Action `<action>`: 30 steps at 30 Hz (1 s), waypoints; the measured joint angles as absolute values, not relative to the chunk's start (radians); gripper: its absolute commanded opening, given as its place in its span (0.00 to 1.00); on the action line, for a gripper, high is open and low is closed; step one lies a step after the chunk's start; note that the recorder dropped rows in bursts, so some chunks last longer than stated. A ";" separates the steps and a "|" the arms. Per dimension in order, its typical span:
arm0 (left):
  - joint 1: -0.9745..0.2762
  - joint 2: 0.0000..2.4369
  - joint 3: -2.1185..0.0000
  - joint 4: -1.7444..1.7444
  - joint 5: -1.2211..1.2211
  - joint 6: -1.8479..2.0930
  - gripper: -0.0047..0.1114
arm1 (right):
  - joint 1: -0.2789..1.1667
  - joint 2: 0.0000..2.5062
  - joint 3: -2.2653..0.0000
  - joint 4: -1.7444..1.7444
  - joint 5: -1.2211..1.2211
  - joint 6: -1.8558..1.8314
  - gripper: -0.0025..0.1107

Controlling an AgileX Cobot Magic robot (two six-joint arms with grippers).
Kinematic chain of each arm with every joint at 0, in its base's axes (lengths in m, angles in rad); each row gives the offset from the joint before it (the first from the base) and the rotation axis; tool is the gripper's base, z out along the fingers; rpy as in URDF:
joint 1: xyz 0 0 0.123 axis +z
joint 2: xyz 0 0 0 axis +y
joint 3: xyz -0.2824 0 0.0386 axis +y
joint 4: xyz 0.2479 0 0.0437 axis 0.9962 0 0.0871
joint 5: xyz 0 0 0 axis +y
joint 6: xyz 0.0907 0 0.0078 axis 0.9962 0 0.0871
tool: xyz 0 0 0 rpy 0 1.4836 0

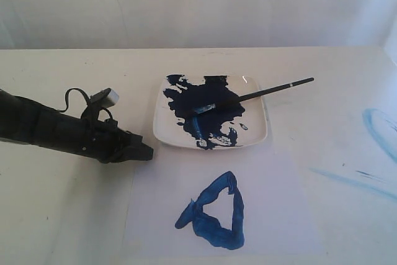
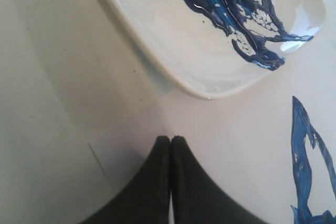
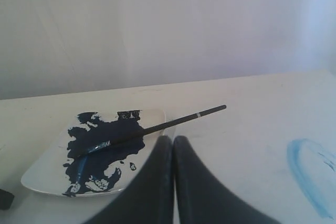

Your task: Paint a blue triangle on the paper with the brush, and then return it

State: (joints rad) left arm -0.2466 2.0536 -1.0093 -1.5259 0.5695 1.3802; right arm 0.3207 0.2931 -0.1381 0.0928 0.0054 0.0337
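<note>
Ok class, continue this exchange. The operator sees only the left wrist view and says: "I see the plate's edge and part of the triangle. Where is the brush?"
Observer: The brush lies across the plate, with its handle overhanging the rim.
Operator: Is the triangle closed?
Observer: Yes, the triangle is a full outline on the paper.
Operator: And the right tool?
Observer: The right tool is shut and holds nothing.

The matte black left arm (image 1: 49, 130) carries a looping black cable (image 1: 67, 100) and a small grey-white box (image 1: 107, 97); its fingers (image 2: 155, 182) are tapered and black.
</note>
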 measured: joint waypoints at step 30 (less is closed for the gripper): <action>-0.247 2.054 -1.009 -1.526 0.569 1.380 0.04 | 0.081 0.201 -0.020 0.082 0.027 -0.182 0.02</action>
State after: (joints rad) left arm -0.2466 2.0536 -1.0093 -1.5259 0.5695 1.3802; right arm 0.0806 0.2013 -0.0195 0.0822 0.0273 -0.1825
